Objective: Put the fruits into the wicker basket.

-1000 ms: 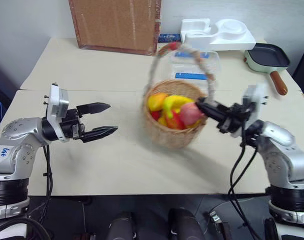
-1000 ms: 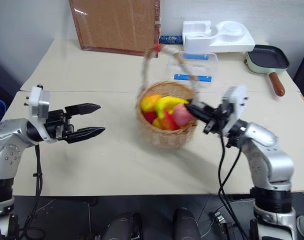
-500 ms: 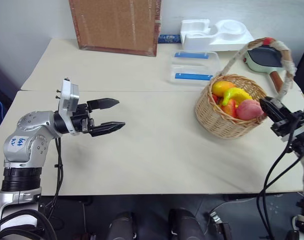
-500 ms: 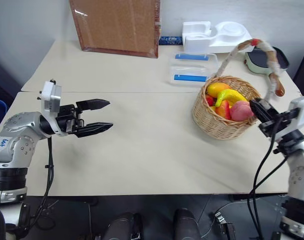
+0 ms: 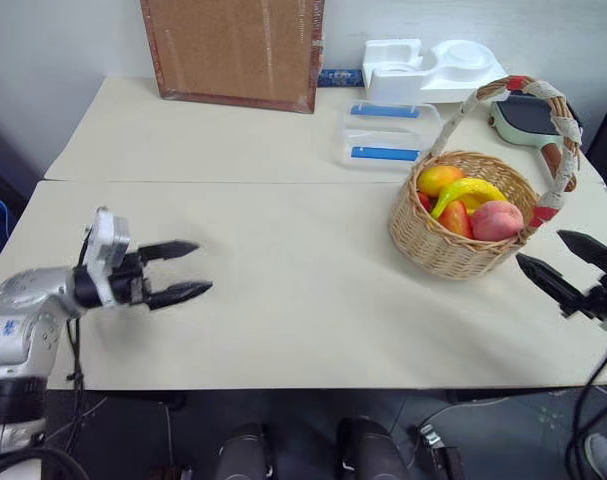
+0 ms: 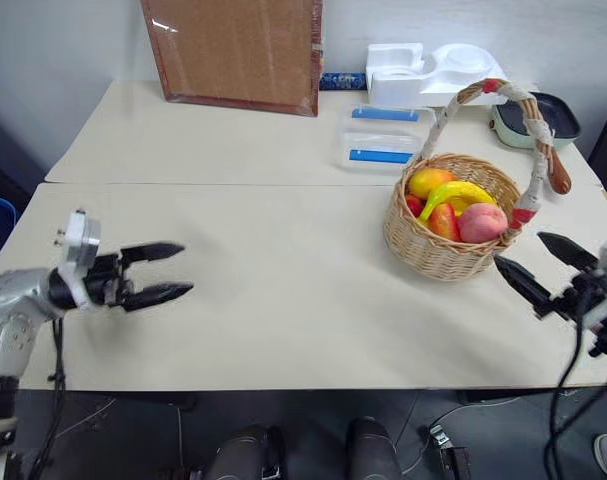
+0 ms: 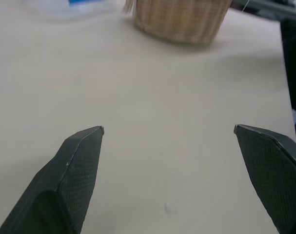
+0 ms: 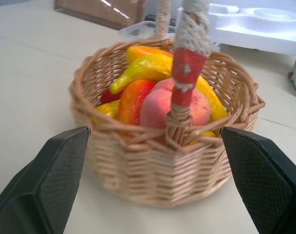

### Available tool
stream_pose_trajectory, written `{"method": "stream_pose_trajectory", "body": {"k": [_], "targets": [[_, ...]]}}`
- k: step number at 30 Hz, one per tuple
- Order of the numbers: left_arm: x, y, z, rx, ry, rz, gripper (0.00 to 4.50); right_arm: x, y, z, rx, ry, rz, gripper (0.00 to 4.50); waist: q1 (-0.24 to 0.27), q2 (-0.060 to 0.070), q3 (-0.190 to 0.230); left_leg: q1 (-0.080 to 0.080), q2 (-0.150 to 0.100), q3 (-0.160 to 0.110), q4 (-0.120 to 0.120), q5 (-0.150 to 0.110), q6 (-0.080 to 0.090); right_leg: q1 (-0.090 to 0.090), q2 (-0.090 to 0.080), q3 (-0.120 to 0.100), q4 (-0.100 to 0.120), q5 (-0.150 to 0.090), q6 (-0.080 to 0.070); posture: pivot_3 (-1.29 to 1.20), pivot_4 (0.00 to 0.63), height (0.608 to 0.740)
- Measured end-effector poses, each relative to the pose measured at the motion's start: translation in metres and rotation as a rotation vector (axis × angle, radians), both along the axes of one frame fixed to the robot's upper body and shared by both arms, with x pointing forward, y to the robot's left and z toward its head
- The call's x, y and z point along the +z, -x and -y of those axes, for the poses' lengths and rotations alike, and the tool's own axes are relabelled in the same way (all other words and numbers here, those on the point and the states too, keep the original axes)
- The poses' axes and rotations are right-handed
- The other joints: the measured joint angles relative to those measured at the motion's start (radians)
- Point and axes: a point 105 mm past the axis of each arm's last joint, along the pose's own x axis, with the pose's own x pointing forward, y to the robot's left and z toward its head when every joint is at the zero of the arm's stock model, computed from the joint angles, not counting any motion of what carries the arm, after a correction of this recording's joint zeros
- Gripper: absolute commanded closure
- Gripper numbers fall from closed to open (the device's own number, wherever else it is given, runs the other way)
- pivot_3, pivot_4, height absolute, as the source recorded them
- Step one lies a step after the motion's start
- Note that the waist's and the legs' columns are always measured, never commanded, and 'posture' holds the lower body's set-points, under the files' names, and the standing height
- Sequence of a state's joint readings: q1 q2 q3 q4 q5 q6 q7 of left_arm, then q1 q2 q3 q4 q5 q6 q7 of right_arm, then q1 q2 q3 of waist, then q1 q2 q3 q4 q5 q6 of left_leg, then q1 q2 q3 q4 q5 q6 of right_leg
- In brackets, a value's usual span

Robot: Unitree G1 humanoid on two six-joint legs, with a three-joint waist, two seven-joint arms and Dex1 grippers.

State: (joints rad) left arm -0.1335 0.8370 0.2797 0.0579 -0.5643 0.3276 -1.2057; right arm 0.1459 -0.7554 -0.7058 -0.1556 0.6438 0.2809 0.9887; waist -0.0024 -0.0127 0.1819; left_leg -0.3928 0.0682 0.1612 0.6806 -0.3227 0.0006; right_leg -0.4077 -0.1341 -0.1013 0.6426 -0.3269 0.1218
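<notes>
round tan wicker basket (image 5: 461,232) now sitting near counter's (image 5: 283,300) right edge | pink-red peach (image 5: 497,220), yellow banana (image 5: 467,190) lying inside | right end effector (image 5: 571,262) now spread, releasing, backing off | left end effector (image 5: 178,270) spread, sinking

Tan wicker basket (image 5: 453,240), yellow banana (image 5: 470,190), pink peach (image 5: 497,220).

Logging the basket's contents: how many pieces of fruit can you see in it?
6, all in the wicker basket: banana across the top, peach nearest the right hand, orange-yellow fruit behind, orange-red fruit beneath the banana, small yellow one low down, dark red one beside it. More may be hidden underneath.
</notes>
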Motion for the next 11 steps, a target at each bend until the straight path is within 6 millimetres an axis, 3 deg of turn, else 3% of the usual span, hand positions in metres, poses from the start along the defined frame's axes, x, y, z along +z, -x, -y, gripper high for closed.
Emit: {"method": "stream_pose_trajectory", "body": {"k": [4,8,11], "targets": [[-0.036,0.027,-0.013,0.037,-0.082,-0.039,0.00,-0.032,0.018,-0.023,0.200,0.168,-0.083,0.01,-0.005,-0.002,-0.001,0.004,0.001,0.000,0.001,-0.001,0.001,0.005,0.000,0.001,-0.003,0.000,-0.001,0.00,0.150,0.740],[-0.046,0.043,-0.008,0.055,-0.143,0.020,0.00,-0.064,0.015,-0.078,0.498,0.208,-0.095,0.01,-0.022,-0.002,-0.001,0.009,0.002,-0.008,0.000,-0.001,0.001,0.012,0.000,0.000,-0.006,0.001,-0.002,0.00,0.150,0.740],[-0.039,0.042,-0.004,0.084,-0.167,0.103,0.00,-0.068,-0.005,-0.096,0.582,0.229,-0.033,0.01,-0.025,-0.002,-0.001,0.009,0.001,-0.009,0.001,-0.001,0.001,0.012,-0.002,-0.001,-0.005,0.001,-0.002,0.00,0.150,0.740]]}}
